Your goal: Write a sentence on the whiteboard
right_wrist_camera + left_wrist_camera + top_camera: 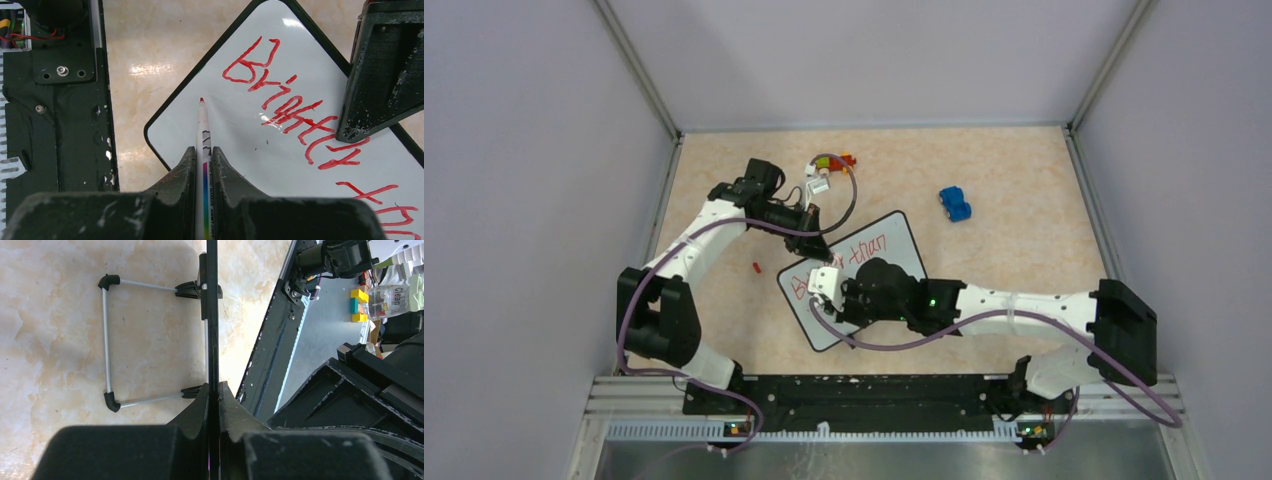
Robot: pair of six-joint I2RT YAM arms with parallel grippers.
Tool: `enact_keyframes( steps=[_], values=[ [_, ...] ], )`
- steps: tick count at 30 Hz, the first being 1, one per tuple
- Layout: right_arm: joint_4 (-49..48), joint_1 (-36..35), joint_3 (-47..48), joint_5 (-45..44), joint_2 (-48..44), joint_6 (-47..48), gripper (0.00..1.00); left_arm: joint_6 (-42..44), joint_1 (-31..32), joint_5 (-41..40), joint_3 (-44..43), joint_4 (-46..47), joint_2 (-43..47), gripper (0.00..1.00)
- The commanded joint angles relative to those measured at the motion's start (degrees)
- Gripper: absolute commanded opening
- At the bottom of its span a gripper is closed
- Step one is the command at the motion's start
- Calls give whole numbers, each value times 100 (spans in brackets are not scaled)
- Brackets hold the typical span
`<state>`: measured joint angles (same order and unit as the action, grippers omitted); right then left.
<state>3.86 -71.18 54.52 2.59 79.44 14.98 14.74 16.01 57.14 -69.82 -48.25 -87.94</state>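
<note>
The whiteboard (906,245) lies tilted at the table's middle. In the left wrist view it is edge-on, a thin dark strip (212,315). My left gripper (821,248) is shut on its far-left edge (213,390). The sentence (869,250) is red script reading "Brighter than" (290,115). My right gripper (824,290) is shut on a thin white marker (203,130), with the fingers closed around its barrel (203,150). The marker's red tip points at the blank part of the whiteboard (235,135), left of the writing. I cannot tell whether the tip touches.
A small red cap (755,267) lies left of the board. A blue toy car (955,203) sits to the far right. Coloured blocks (834,160) lie at the back. The board's wire stand (106,340) rests on the table. The dark rail (864,395) runs along the near edge.
</note>
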Motion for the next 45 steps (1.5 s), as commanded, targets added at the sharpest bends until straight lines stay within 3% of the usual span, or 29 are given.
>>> enact_keyframes(
  steps=[1,25,45],
  values=[
    [-149,-96,304,-65,142,87,0,36,51,-19,101,4,6,0],
    [-88,-138,362,-482,256,127,0,55,60,-55,115,-22,67,0],
    [329,-37,44,-50,121,147,0,77,60,-52,120,-32,69,0]
  ],
)
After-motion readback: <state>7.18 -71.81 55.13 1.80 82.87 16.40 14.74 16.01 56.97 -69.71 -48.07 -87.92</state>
